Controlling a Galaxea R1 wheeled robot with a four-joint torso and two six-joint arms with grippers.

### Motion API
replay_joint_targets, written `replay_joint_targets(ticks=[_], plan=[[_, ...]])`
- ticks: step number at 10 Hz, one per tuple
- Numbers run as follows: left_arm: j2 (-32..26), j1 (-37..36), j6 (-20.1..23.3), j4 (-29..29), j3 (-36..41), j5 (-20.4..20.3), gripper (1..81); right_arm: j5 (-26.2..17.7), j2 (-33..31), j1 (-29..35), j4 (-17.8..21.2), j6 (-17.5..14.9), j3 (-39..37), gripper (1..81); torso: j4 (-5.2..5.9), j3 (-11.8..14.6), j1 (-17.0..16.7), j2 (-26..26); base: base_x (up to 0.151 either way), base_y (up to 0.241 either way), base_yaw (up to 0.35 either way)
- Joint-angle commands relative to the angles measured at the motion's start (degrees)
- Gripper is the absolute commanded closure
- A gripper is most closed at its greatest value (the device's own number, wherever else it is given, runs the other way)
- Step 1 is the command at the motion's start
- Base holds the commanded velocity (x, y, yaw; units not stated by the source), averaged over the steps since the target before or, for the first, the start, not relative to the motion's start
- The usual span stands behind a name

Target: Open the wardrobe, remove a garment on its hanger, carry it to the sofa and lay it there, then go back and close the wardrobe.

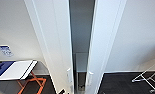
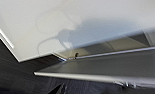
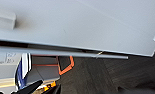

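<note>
Wardrobe (image 1: 60,37) doors ajar above dark floor (image 1: 118,82); right end effector open, left end effector state unreadable.

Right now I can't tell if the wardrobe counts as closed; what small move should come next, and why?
Probably press both doors inward. The wardrobe stands slightly ajar: a dark gap runs between the left door and right door, whose handles sit apart.

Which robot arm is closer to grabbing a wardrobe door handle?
Probably the right. Its wrist camera sits close against a wardrobe door with a pale handle nearby, while the left wrist camera faces plain door panels.
</note>
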Motion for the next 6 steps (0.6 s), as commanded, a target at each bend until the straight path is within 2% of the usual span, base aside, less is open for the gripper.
replay_joint_targets(ticks=[1, 2, 3, 5, 6], plan=[[2.80, 4.61, 0.52, 12.34, -7.03, 4.45, 1.0, -0.71, 1.31, -2.97, -12.59, 0.15, -8.74, 1.0, 0.00, 0.00, 0.00, 0.00, 0.000, 0.000, 0.000], [2.00, 8.56, 0.52, 14.82, -8.27, 4.09, 1.0, -1.68, 1.31, -6.14, -14.01, 0.15, -12.38, 1.0, 0.00, 0.00, 0.02, 0.00, 0.000, 0.000, 0.000], [1.48, 12.35, 0.61, 17.72, -10.11, 3.92, 1.0, -2.73, 1.84, -9.39, -16.91, -0.11, -16.86, 1.0, 0.00, 0.00, 0.02, 0.00, 0.000, 0.000, 0.000], [2.35, 20.00, 0.70, 27.24, -13.17, 3.92, 1.0, -3.16, 5.24, -16.87, -24.26, -0.46, -26.03, 1.0, 0.00, 0.00, 0.00, 0.00, 0.000, 0.000, 0.000], [2.97, 23.77, 0.70, 29.76, -14.51, 3.92, 1.0, -3.26, 7.55, -20.72, -26.84, -0.55, -30.66, 1.0, 0.00, 0.00, 0.00, 0.00, 0.000, 0.000, 0.000]])
